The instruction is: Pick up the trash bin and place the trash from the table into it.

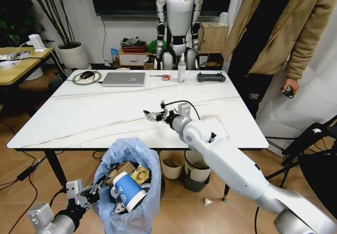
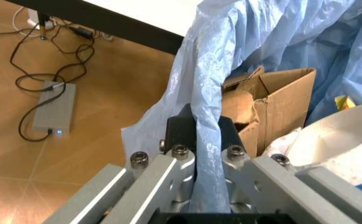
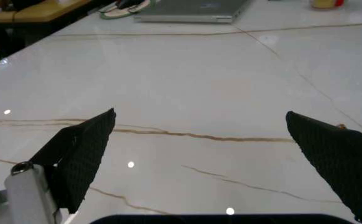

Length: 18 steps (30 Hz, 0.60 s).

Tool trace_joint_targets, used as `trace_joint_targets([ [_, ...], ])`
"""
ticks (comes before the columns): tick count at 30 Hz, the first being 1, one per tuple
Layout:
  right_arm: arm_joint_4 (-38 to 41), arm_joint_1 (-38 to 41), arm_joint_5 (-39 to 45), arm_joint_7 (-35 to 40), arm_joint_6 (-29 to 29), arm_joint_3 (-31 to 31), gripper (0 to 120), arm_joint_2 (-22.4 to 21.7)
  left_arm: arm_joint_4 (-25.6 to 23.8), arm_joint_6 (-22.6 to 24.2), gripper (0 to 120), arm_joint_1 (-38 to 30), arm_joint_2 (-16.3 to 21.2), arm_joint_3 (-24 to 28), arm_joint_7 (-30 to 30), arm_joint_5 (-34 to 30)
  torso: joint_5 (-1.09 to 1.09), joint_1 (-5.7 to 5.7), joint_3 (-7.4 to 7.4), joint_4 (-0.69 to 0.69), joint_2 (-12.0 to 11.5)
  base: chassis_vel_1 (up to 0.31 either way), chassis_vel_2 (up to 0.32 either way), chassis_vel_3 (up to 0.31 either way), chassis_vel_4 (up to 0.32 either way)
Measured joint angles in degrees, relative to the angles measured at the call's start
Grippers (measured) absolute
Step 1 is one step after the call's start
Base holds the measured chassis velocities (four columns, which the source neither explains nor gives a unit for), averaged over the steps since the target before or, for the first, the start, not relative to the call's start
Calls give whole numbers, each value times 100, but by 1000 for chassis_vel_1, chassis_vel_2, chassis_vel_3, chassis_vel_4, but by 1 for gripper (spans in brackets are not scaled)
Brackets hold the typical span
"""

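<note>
**Bin held at the table's near edge, right arm over bare marble**

Marble spreads white and thinly veined across the table (image 1: 95,113) before us; below its near edge sits the trash bin (image 1: 131,192), its crinkled light-blue liner bunched around the rim; inside we see trash: a brown cardboard piece (image 2: 281,100) and a blue paper cup (image 1: 128,191) lying among wrappers. Our left gripper (image 1: 88,191) is clamped on the liner at the bin's left rim, the blue plastic pinched between its fingers (image 2: 179,128). Our right gripper (image 1: 154,115) reaches over the middle of the table with its black pads (image 3: 84,154) spread wide and nothing between them. At the far edge lie a laptop (image 1: 124,79), a tape roll (image 1: 166,77), a bottle (image 1: 181,68) and a controller (image 1: 211,77).
</note>
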Motion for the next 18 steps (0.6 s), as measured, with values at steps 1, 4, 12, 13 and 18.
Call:
trace_joint_targets([
  [1,-190,46,-78,-66,12,32,100,21,-8,0,0,1,-4,6,0,2,-1,0,0,0,0,0,0,0,0],
  [4,-504,126,-192,-185,59,63,100,51,-39,-1,0,20,-1,1,1,4,0,0,0,1,0,0,0,0,0],
  [12,-1545,379,-746,-431,299,83,100,257,-82,-5,0,70,5,-61,3,0,0,-1,-1,2,0,0,0,0,0],
  [13,-1642,406,-792,-445,321,78,100,279,-85,-7,0,69,1,-62,3,-2,0,-1,-1,1,0,0,0,0,0],
  [18,-1876,467,-873,-452,363,73,99,333,-86,-10,0,61,-8,-62,4,-3,0,-1,-1,2,0,0,0,0,0],
])
